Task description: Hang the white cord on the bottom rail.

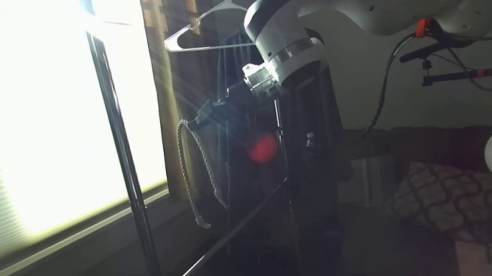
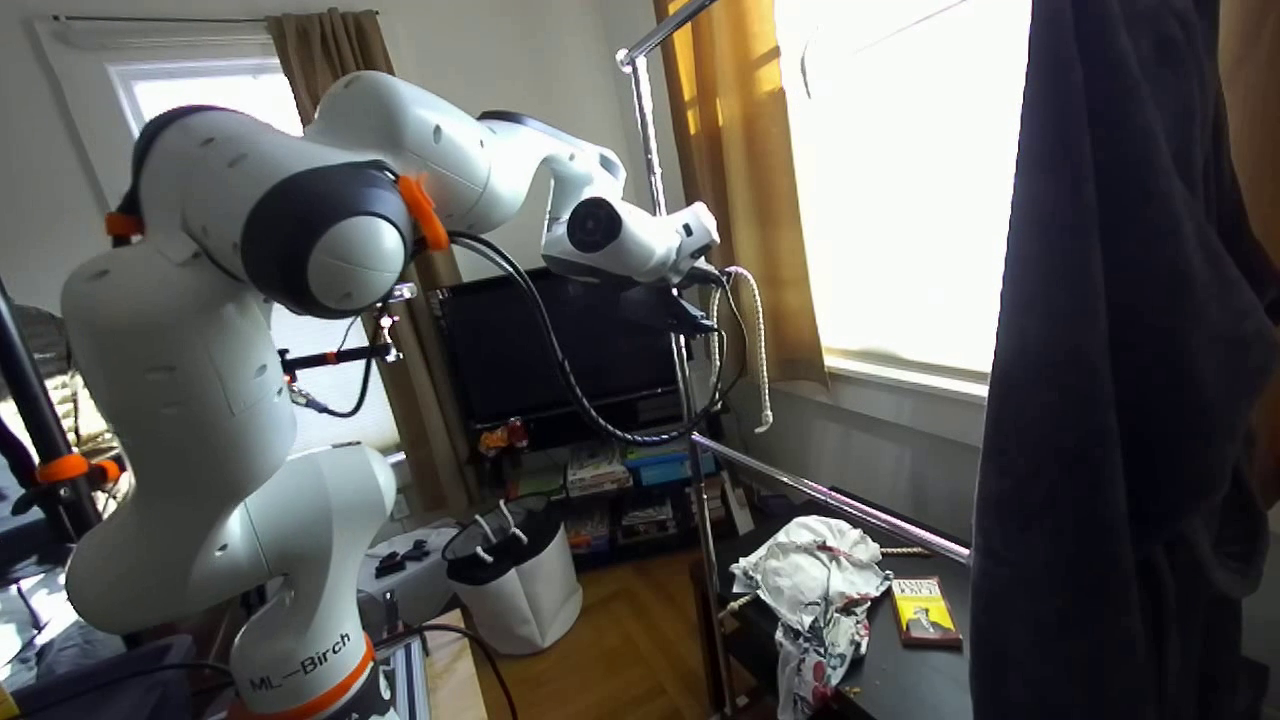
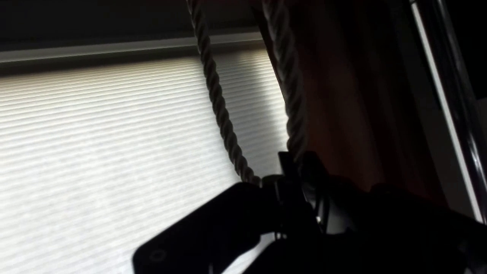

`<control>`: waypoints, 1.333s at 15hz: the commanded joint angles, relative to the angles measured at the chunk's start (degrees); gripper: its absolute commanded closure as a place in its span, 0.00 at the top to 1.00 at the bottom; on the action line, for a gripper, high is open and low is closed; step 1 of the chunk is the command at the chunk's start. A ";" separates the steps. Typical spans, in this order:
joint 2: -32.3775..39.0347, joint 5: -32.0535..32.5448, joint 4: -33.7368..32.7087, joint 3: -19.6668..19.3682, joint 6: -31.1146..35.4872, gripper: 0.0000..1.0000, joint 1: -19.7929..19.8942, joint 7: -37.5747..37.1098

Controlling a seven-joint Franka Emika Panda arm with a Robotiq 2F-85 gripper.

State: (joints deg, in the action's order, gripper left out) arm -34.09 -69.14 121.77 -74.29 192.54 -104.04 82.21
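The white cord [image 1: 183, 167] is twisted and limp. It hangs folded over my gripper's tip [image 1: 194, 124], its two strands dangling with frayed ends; it also shows in an exterior view [image 2: 762, 345]. My gripper is shut on the cord near the fold. In the wrist view, the cord [image 3: 217, 95] runs from the dark fingers [image 3: 298, 167] toward the top; the pinched part is hidden. The bottom rail [image 1: 227, 238] slants below the gripper, and shows also in an exterior view [image 2: 830, 499]. Both views show the cord's ends above or beside the rail; the depth between them is unclear.
Rack uprights [image 1: 121, 143] stand at both rail ends; one [image 2: 652, 150] is close beside the gripper. A white hanger [image 1: 212, 47] hangs above. A dark garment [image 2: 1110, 350] hides the rail's end. A crumpled white bag [image 2: 815, 560] and a book [image 2: 925, 612] lie below on a black table.
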 commanded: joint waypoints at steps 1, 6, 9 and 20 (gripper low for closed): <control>-9.62 6.83 0.38 -3.61 6.64 0.03 -5.93 4.38; -12.48 8.48 2.94 -8.64 9.63 0.03 -8.73 2.31; -15.40 10.86 3.73 -10.62 13.24 0.03 -10.51 1.51; -15.04 -0.03 16.77 -8.31 11.87 0.03 -1.35 0.87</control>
State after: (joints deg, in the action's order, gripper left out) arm -48.55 -67.48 135.88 -83.29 203.35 -107.26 84.16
